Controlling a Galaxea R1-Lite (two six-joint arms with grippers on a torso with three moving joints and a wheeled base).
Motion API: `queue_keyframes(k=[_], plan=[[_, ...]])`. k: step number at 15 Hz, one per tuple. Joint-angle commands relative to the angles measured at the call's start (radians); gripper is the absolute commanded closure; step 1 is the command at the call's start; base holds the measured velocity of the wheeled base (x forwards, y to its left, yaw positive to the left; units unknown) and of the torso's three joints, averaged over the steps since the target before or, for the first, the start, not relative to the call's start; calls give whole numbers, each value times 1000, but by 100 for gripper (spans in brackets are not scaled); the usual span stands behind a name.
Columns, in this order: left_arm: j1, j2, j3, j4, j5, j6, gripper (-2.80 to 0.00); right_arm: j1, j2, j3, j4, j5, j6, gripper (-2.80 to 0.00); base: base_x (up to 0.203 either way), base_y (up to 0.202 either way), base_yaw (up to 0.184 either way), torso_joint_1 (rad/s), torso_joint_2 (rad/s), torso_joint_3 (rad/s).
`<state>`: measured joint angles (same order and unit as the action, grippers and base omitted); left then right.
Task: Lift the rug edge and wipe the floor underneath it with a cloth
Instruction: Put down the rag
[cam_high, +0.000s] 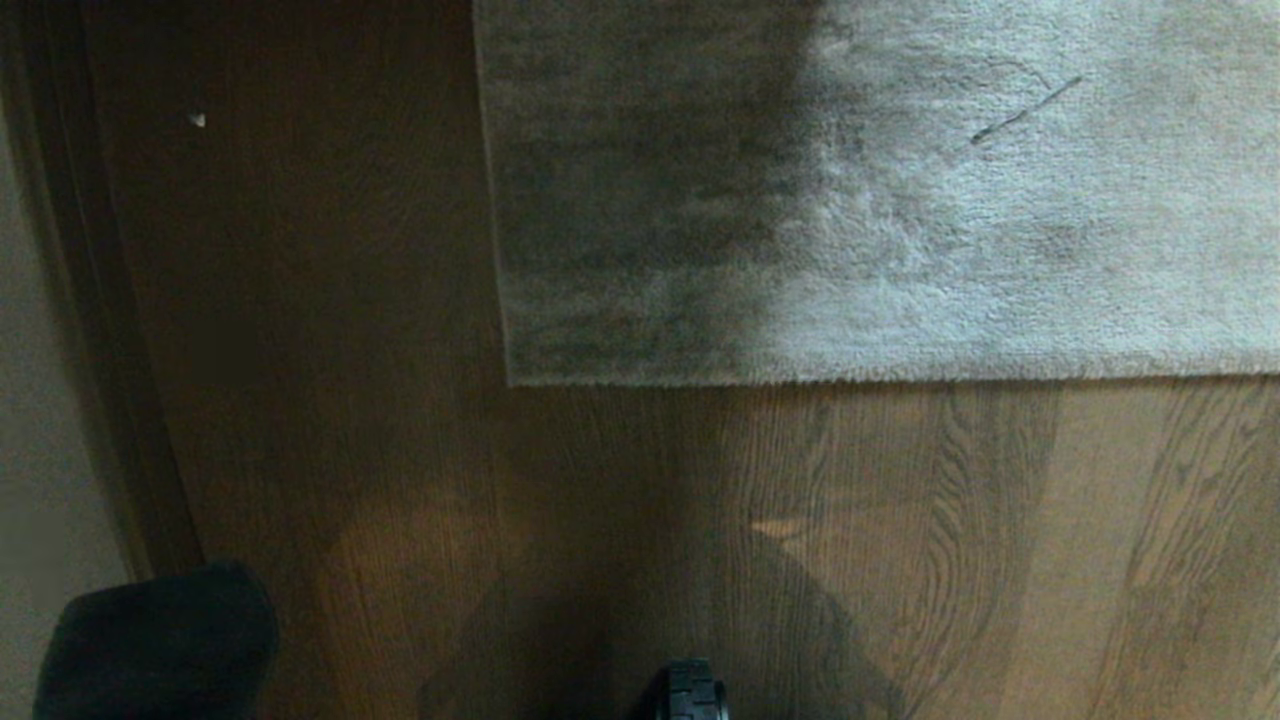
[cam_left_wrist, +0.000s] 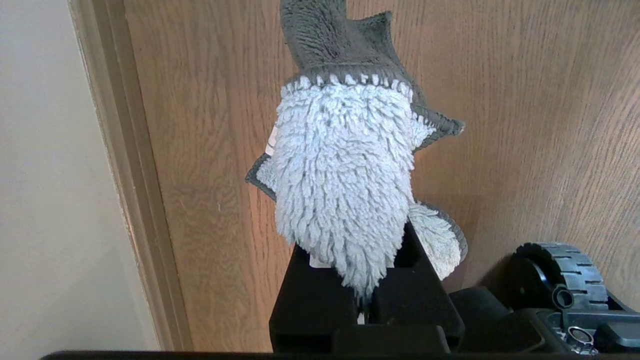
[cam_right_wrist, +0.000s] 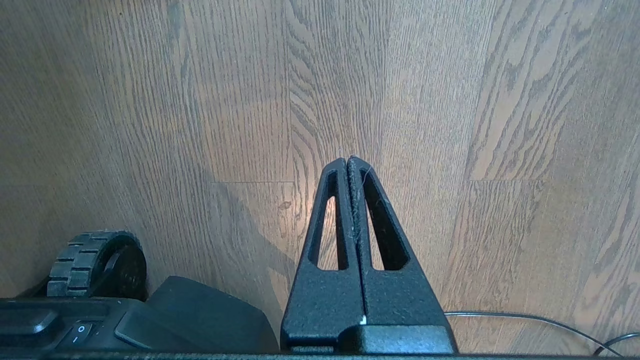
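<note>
The rug edge (cam_high: 860, 378) runs straight across the middle of the head view, with its corner (cam_high: 510, 380) left of centre; the rug fills the upper right of that frame and lies flat on the floor (cam_high: 620, 520), nothing lifted yet. Neither gripper shows in the head view.

In the left wrist view the left gripper (cam_left_wrist: 367, 300) is clamped on the cloth (cam_left_wrist: 345, 190), which rises from the jaws as a shaggy pale mop face with a grey backing. It looks soft, light and floppy, so it will likely drape and drag rather than push; pressing it flat to the boards should give better contact.

In the right wrist view the right gripper (cam_right_wrist: 348, 162) has its fingers pressed together, holding nothing, above bare floor. A thin cable (cam_right_wrist: 525, 320) lies at the lower right of that frame.

The rug is plush and large, probably heavy and limp. The corner looks the easiest place to pinch, since less pile must be raised there.
</note>
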<state>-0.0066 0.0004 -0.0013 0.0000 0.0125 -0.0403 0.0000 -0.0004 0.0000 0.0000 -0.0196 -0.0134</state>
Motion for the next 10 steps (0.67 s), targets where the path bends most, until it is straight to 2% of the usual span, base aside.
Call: queue_keyframes(k=[1, 4, 10], plan=[[0, 2, -19, 7, -5, 2, 0, 0, 1, 0, 0, 0, 0, 0, 0, 0, 0, 0, 0, 0], [-1, 96, -174, 140, -9, 1, 0, 0, 1, 0, 0, 0, 0, 0, 0, 0, 0, 0, 0, 0], [-6, 390, -252, 174, -9, -18, 0, 0, 2, 0, 0, 0, 0, 0, 0, 0, 0, 0, 0, 0]])
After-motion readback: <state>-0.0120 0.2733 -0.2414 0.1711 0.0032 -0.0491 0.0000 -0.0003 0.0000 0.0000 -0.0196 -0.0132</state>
